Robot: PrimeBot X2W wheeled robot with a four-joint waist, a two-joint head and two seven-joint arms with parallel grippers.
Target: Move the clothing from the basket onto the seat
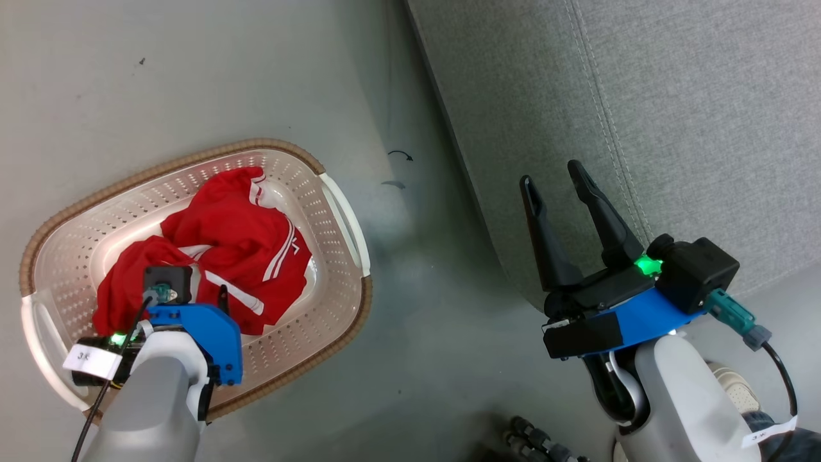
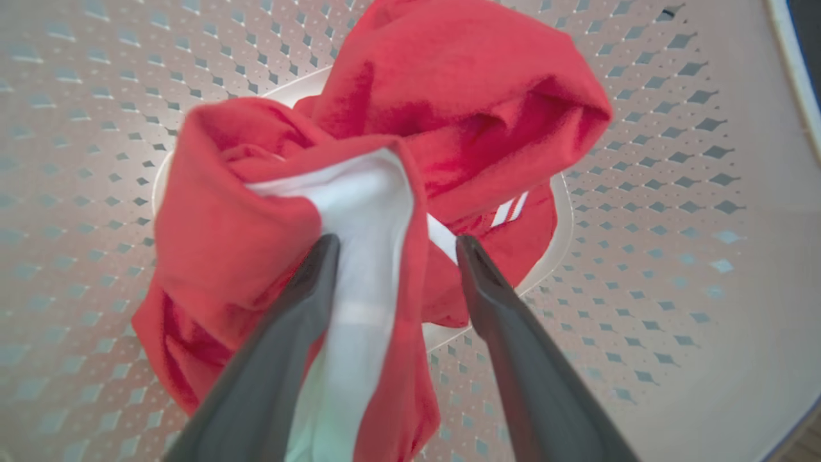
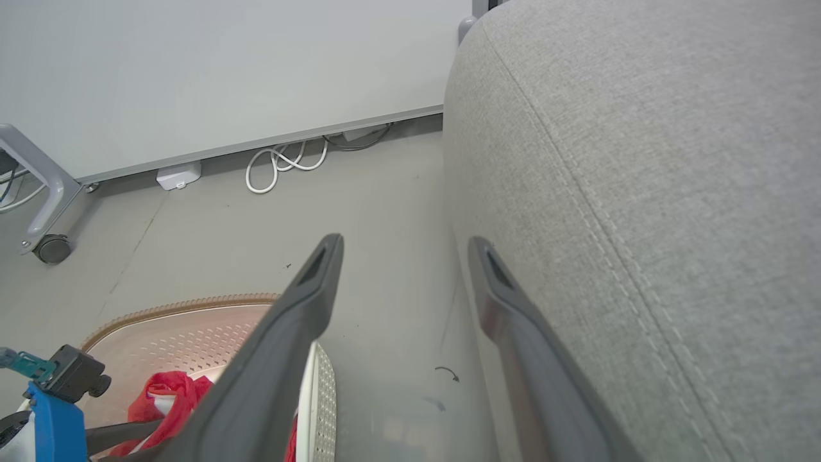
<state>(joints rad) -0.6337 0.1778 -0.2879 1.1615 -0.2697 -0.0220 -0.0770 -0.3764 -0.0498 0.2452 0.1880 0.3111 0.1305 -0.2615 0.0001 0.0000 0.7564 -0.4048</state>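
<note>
Your left gripper (image 2: 396, 244) is down inside the basket (image 2: 673, 192), fingers spread apart, with a fold of the clothing (image 2: 474, 96) bunched between them (nothing clamped). The rest of the red heap lies just beyond the fingertips. Your right gripper (image 1: 551, 176) hangs wide open by the edge of the seat (image 1: 705, 96).

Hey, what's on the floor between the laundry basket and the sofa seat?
Bare grey floor, apart from two small dark marks; the head view shows it between the basket and the seat.
</note>
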